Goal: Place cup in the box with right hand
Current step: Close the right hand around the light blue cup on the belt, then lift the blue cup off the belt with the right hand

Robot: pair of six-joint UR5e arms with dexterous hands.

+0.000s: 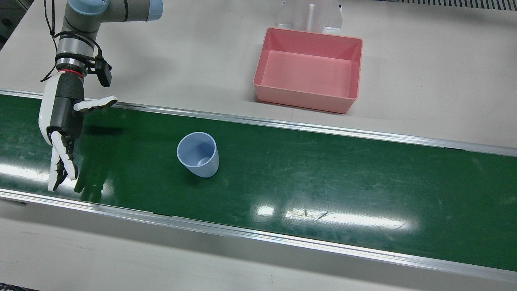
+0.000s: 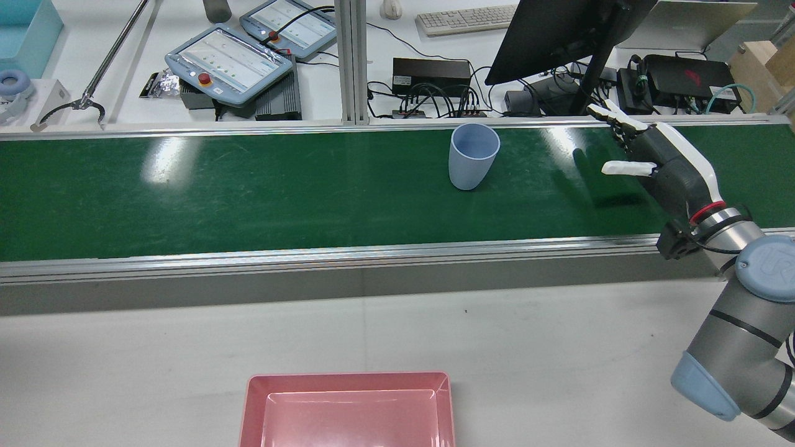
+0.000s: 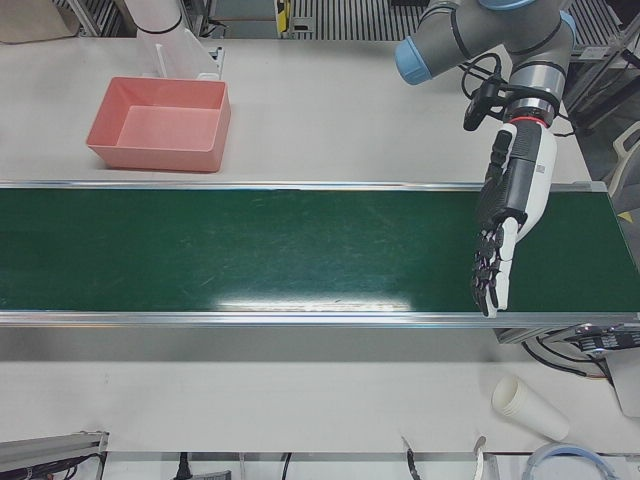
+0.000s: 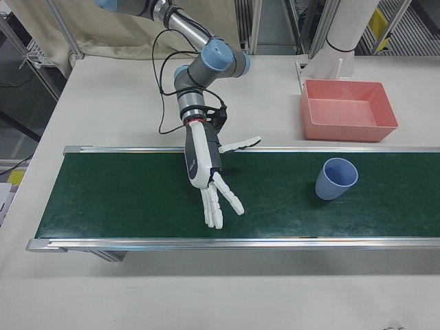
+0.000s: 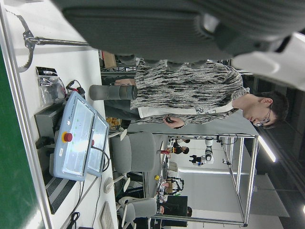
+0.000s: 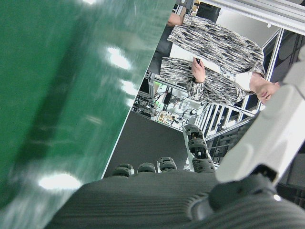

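Note:
A light blue cup (image 1: 198, 155) stands upright on the green conveyor belt (image 1: 343, 182); it also shows in the rear view (image 2: 472, 158) and the right-front view (image 4: 335, 180). The pink box (image 1: 299, 99) sits empty on the white table behind the belt, also in the rear view (image 2: 348, 380) and the left-front view (image 3: 150, 158). My right hand (image 1: 60, 121) is open over the belt, well to the side of the cup, thumb spread toward it (image 2: 664, 164) (image 4: 206, 172). My left hand (image 3: 508, 215) is open and empty over the belt's far end.
Aluminium rails edge the belt. Teach pendants (image 2: 230, 59), a monitor (image 2: 559, 31) and cables lie beyond the belt on the operators' side. A stack of paper cups (image 3: 528, 405) lies on the table. A person (image 5: 190, 95) stands beyond the station.

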